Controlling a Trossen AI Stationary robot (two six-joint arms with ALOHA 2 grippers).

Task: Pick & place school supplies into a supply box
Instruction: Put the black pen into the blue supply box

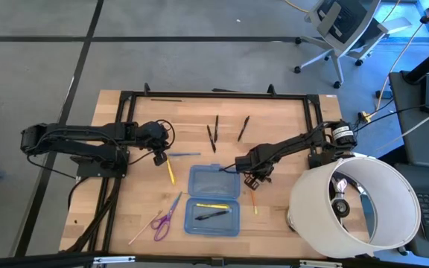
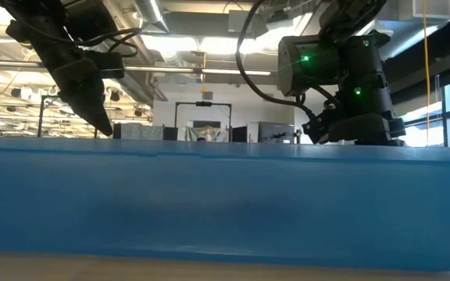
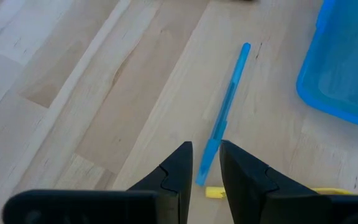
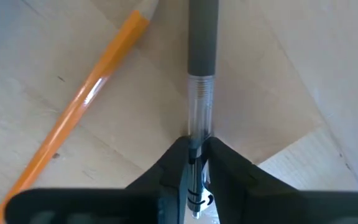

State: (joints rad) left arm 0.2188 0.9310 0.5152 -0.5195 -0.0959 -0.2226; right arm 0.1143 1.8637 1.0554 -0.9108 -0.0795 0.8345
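Blue supply box lies open near the bench's front edge. Right gripper pinches a clear pen with a grey grip just right of it; left gripper's fingers are slightly parted above the blue pen.

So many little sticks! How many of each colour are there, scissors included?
Black pens: 4
Thin black stick by the back rail: 1
Clear pen with grey grip, in the right end effector: 1
Blue pen: 1
Yellow pencils: 2
Orange pencil: 1
Pale stick: 1
Purple scissors: 1
Total: 12
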